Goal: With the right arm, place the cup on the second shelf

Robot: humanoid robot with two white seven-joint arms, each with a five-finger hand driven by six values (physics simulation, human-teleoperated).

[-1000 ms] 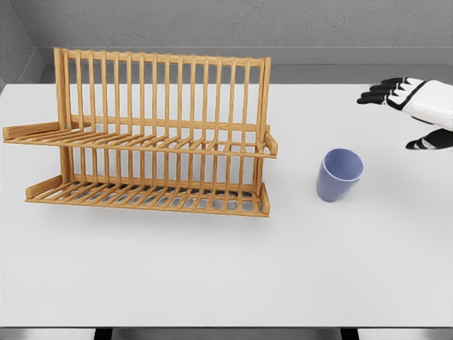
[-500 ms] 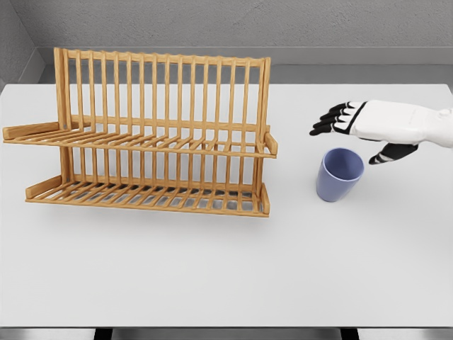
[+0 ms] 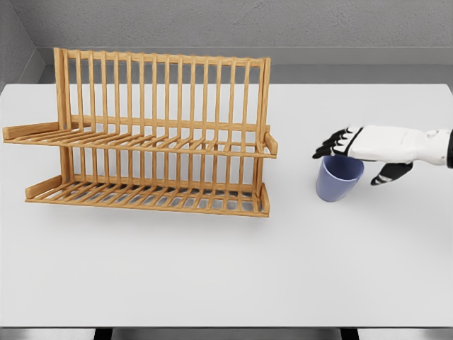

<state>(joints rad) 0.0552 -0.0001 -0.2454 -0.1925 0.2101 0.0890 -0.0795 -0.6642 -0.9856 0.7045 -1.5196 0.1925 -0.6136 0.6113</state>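
A blue-violet cup (image 3: 337,181) stands upright on the white table (image 3: 226,269), to the right of the wooden dish rack (image 3: 148,134). The rack has a lower shelf (image 3: 148,195) and an upper shelf (image 3: 141,140), both bare. My right hand (image 3: 354,152) comes in from the right edge and hovers just over the cup's rim, covering its far part. Its fingers (image 3: 331,145) are spread toward the rack and the thumb (image 3: 386,175) hangs on the cup's right side. It holds nothing. The left arm is out of view.
The rack's right end post (image 3: 263,127) stands about a cup's width left of the cup. A grey wall (image 3: 226,28) runs behind the table's far edge.
My right hand has come in from the far right edge, leftward and down, from beside and above the cup to just over its rim. The cup has not moved.
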